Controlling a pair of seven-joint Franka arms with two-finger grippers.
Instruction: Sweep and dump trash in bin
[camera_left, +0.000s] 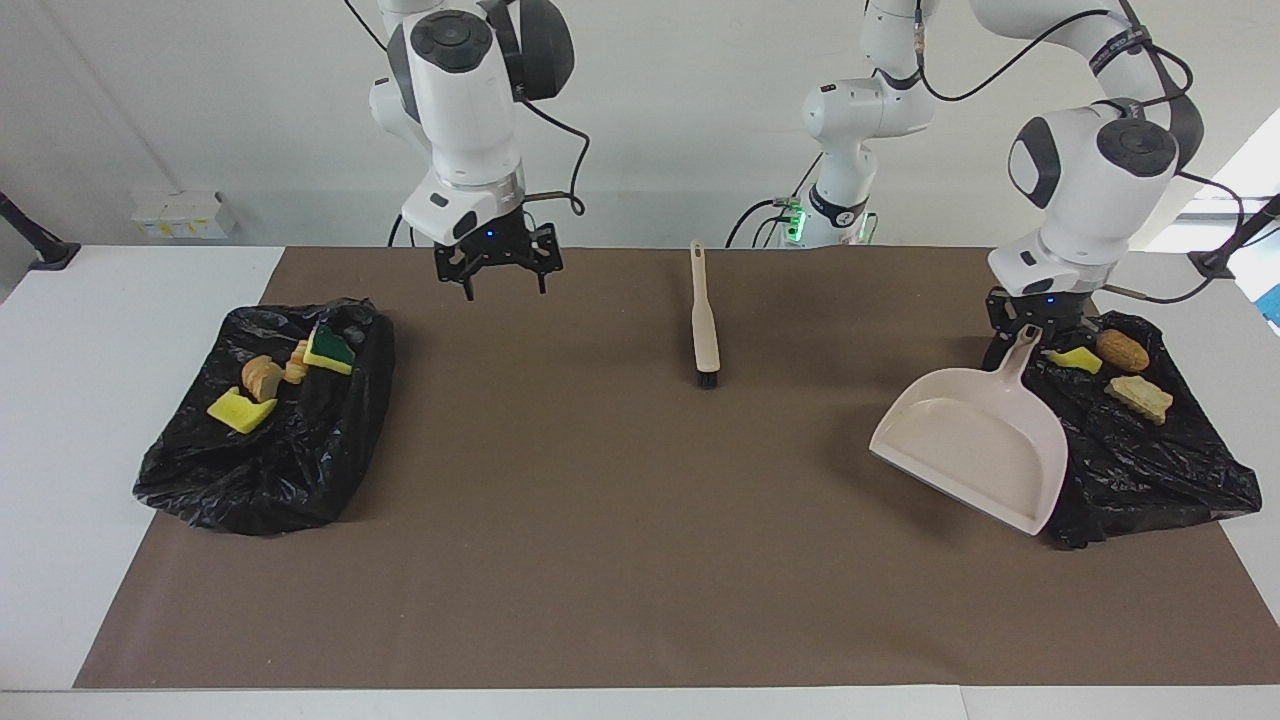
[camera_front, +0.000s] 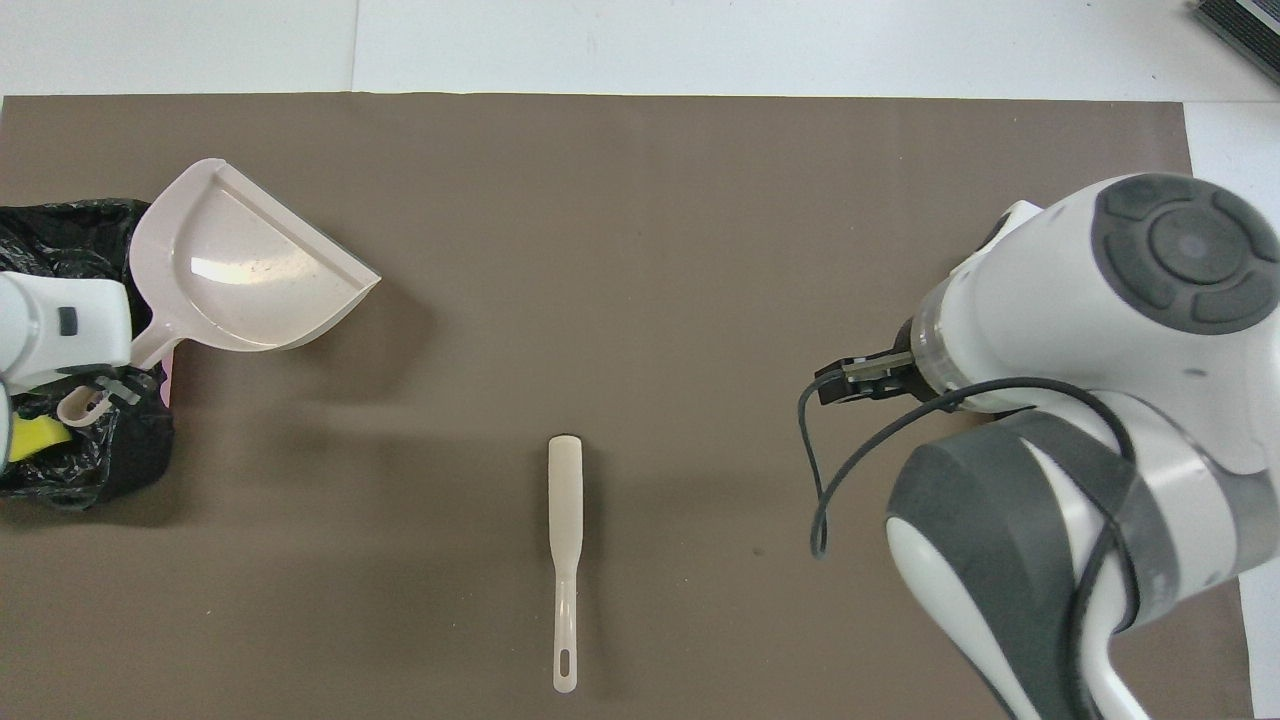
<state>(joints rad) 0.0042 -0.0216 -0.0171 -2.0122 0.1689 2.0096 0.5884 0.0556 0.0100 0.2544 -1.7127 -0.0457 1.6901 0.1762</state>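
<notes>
At the right arm's end of the surface (camera_left: 60, 420), a brown mat (camera_left: 620, 560) carries a black bag-lined bin (camera_left: 265, 470). In it lie four scraps of trash: a yellow sponge chunk (camera_left: 240, 411), a tan bread-like lump (camera_left: 262, 376), a smaller orange-tan lump (camera_left: 297, 365), and a green-topped yellow sponge (camera_left: 329, 350).

The right claw (camera_left: 498, 285) hangs in the air with its fingers spread wide and nothing between them, over the mat beside that bin.

In the middle of the mat a beige brush (camera_left: 705, 325) lies flat, its handle pointing toward the robots and its dark bristles away from them.

Toward the left arm's end, a beige dustpan (camera_left: 965, 450) sits tilted, its mouth low over the mat, its handle gripped by the narrowed left claw (camera_left: 1022, 335). Just beside it is a second black bag-lined bin (camera_left: 1150, 470) holding three scraps: a yellow sponge piece (camera_left: 1073, 359), a brown lump (camera_left: 1122, 350), and a pale tan ridged piece (camera_left: 1140, 397).
</notes>
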